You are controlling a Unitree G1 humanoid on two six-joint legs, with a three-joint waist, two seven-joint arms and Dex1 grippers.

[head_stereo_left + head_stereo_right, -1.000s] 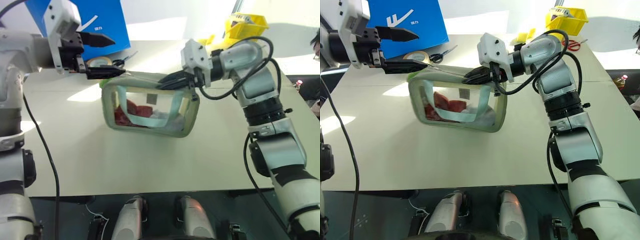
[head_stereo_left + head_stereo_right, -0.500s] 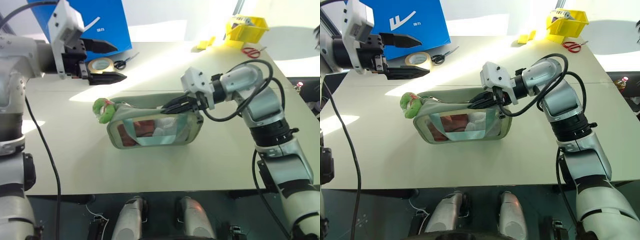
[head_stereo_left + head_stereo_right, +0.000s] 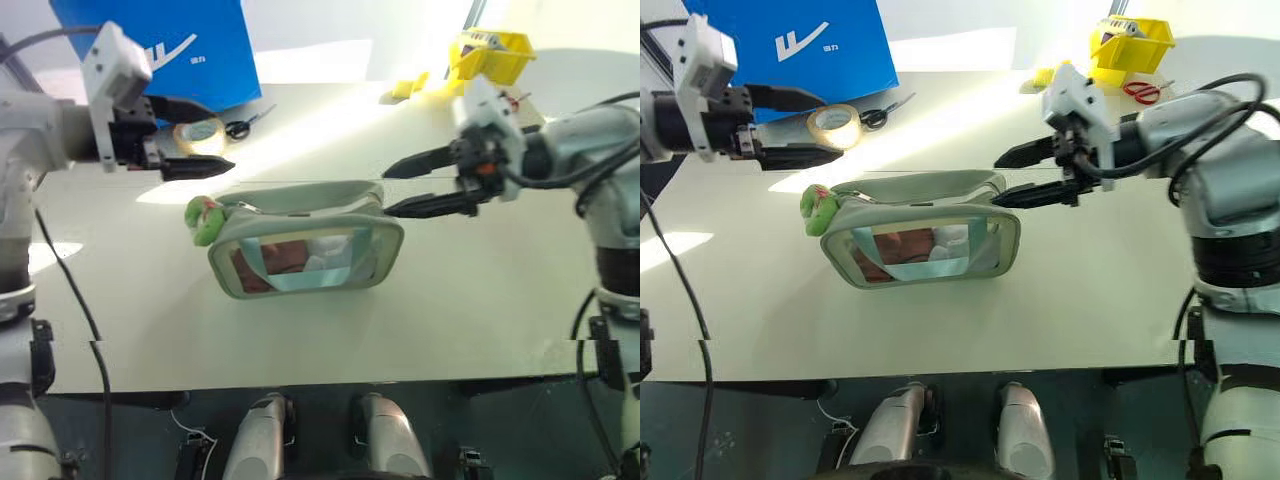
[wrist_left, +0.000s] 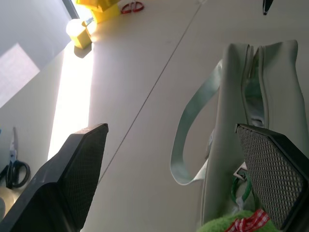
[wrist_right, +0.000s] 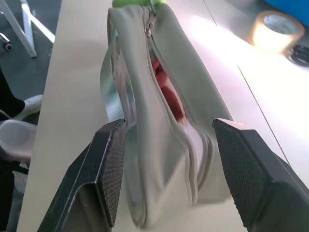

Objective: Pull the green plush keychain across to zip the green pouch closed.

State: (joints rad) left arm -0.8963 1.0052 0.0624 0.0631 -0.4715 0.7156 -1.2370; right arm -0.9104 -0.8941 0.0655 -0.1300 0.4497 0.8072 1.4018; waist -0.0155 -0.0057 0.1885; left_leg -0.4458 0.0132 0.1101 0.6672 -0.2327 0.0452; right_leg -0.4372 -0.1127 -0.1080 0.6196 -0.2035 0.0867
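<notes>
Head views: green pouch (image 3: 305, 250) lying on the pale table (image 3: 470, 300), clear window toward the camera, red things visible inside. Green plush keychain (image 3: 203, 217) sitting at the pouch's left end, touching it. Left gripper (image 3: 200, 165) hovering above and just left of the keychain, fingers spread, holding nothing. Right gripper (image 3: 400, 190) just off the pouch's right end, fingers apart, empty. Tape roll (image 3: 198, 129) and scissors (image 3: 240, 124) near the blue box (image 3: 160, 45) at the back; yellow bin (image 3: 490, 52) at the far right.

Left wrist view: two black fingers (image 4: 72, 179) wide apart, pouch standing behind the right-hand one, a scrap of green plush with a red check bow at the near end.

Right wrist view: fingers (image 5: 106, 169) spread either side of the pouch, zipper partly open, red contents showing, keychain at the far end.
</notes>
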